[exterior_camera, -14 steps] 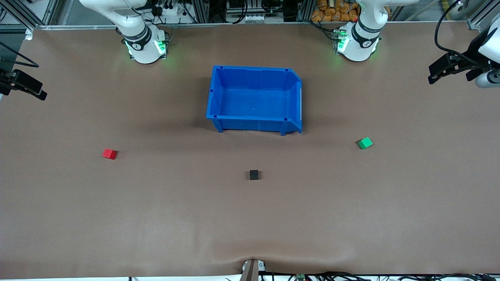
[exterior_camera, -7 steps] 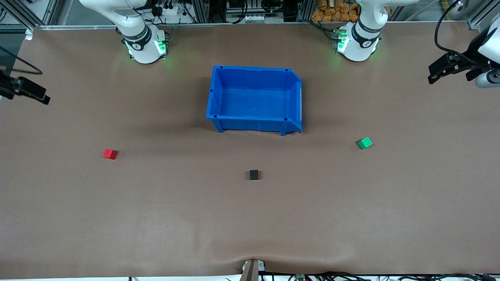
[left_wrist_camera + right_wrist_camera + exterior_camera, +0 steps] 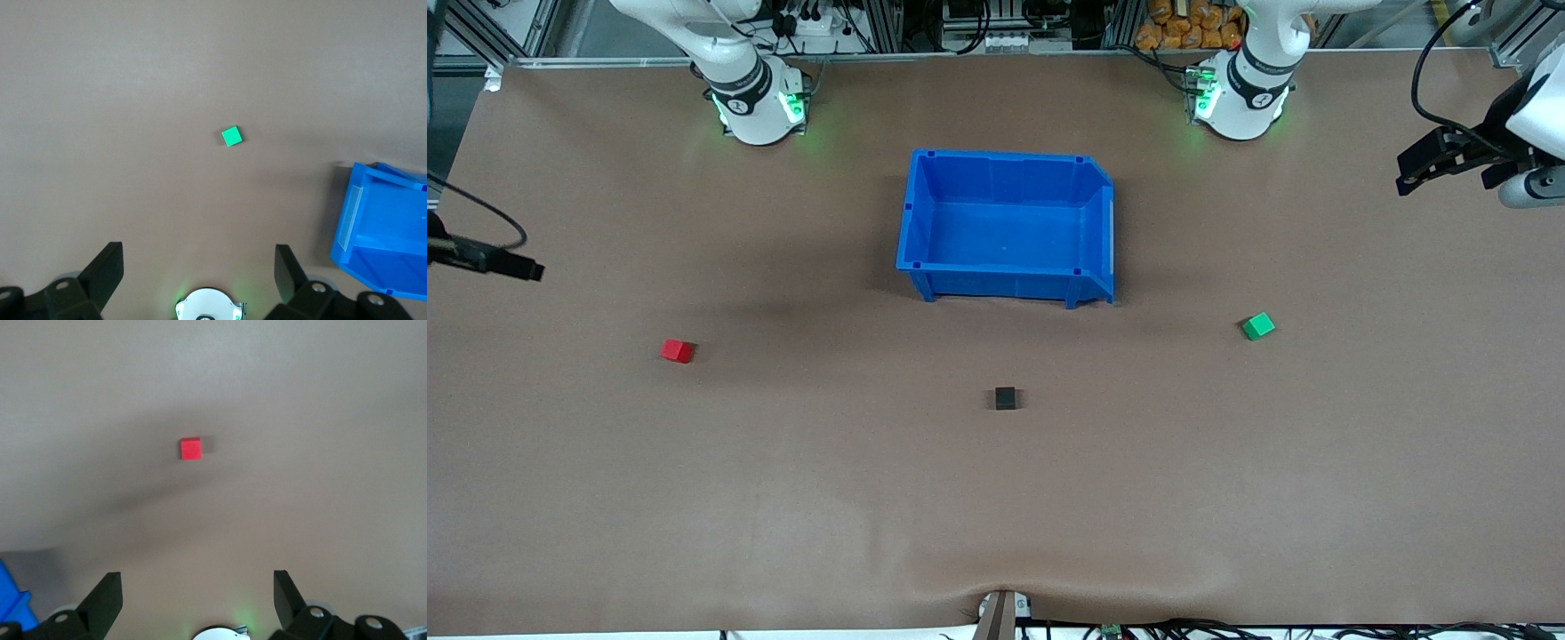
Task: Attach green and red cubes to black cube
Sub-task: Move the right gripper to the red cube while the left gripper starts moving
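Bench (image 3: 783,498): matte brown mat, faintly rippled at the camera edge. Black cube (image 3: 1006,398): small, matte, nearer the camera than the glossy blue plastic bin (image 3: 919,222). Red cube (image 3: 678,350) toward the right arm's end, green cube (image 3: 1258,326) toward the left's. Left gripper (image 3: 199,267) and right gripper (image 3: 197,587): aloft over bare mat, jaws spread wide, empty.

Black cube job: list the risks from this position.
1. The red cube, green cube and black cube are small and lie loose and far apart, so a slightly off grasp could nudge one away.
2. Both open end effectors, left and right, are at the table's ends, so both must converge at the black cube and could clash.
3. The blue bin stands near that meeting spot.
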